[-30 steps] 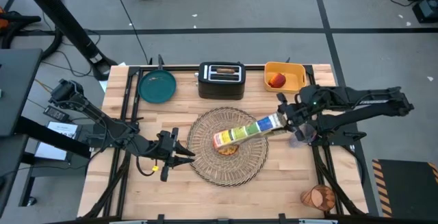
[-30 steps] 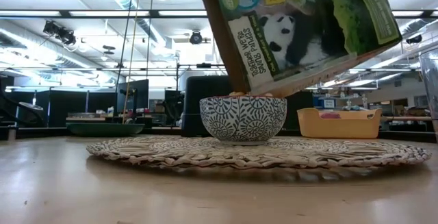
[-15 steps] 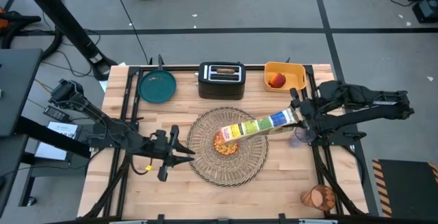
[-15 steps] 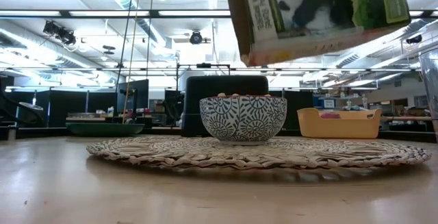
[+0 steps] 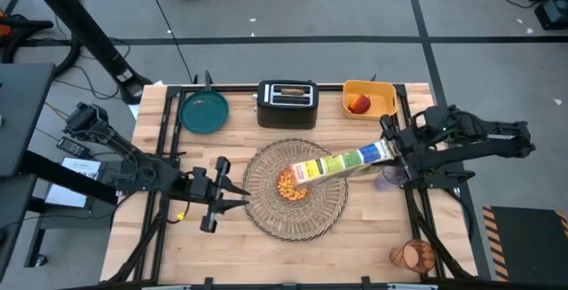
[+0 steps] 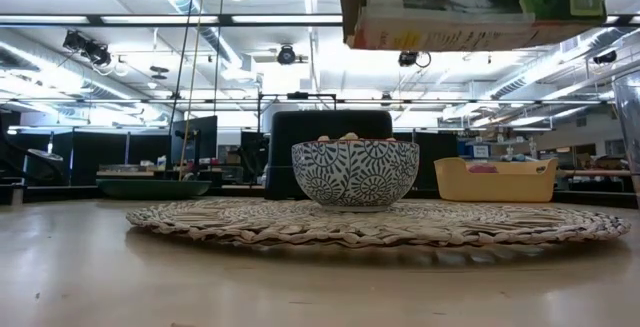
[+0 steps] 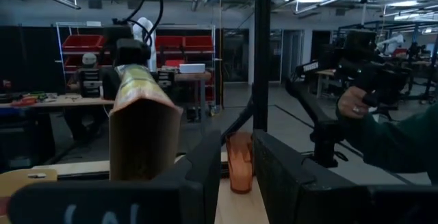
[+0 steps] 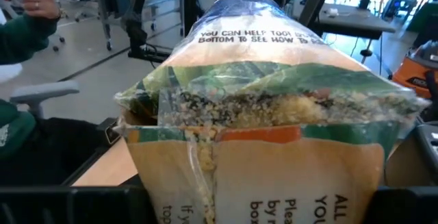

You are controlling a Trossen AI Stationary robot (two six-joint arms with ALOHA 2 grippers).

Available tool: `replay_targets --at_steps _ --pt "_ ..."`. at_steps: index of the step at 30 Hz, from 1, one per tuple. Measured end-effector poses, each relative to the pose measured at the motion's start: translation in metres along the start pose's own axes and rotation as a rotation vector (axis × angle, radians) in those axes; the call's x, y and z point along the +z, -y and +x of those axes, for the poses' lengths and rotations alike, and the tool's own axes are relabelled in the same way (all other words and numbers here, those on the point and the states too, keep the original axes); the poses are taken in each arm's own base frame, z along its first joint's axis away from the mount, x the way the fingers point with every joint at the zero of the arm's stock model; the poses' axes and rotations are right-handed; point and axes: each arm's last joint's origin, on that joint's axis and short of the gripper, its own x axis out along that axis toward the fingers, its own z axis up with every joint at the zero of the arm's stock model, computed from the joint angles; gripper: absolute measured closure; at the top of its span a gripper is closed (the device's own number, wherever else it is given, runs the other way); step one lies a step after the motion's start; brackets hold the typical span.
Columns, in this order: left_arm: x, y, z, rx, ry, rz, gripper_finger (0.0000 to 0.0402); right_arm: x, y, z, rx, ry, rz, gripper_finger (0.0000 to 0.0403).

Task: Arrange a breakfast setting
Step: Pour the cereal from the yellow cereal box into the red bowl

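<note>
Cereal box point(image 5: 342, 164), colourful w/ panda print, is clamped in right gripper point(image 5: 388, 151) jaws & held nearly level above round woven straw placemat point(image 5: 295, 189), open end over small cereal bowl point(image 5: 292, 184). Bowl: white w/ blue pattern, filled w/ orange-yellow cereal, sits at mat centre. In right wrist view, clear inner bag point(image 8: 274, 101) shows cereal crumbs. Left gripper point(image 5: 232, 194) hovers high just beside mat's left edge, jaws partly apart, holding nothing. Dark teal plate point(image 5: 203, 112) lies at tabletop's point(image 5: 160, 228) far left, next to black toaster point(image 5: 287, 104); red fruit point(image 5: 358, 104) rests in yellow bin point(image 5: 369, 98). Orange tumbler point(image 7: 239, 162) stands upright near right edge.
</note>
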Motion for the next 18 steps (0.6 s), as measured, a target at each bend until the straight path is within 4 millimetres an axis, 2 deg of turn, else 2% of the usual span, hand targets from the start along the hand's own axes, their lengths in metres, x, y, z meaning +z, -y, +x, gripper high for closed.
replay_targets --at_steps 10,18 --pt "0.004 -0.001 -0.001 0.003 0.028 0.033 0.0308 0.004 -0.003 -0.014 -0.035 0.078 -0.023 0.0232" --pt "0.004 0.000 -0.001 0.002 0.027 0.038 0.0308 -0.007 -0.003 -0.011 -0.064 0.235 -0.049 0.0232"
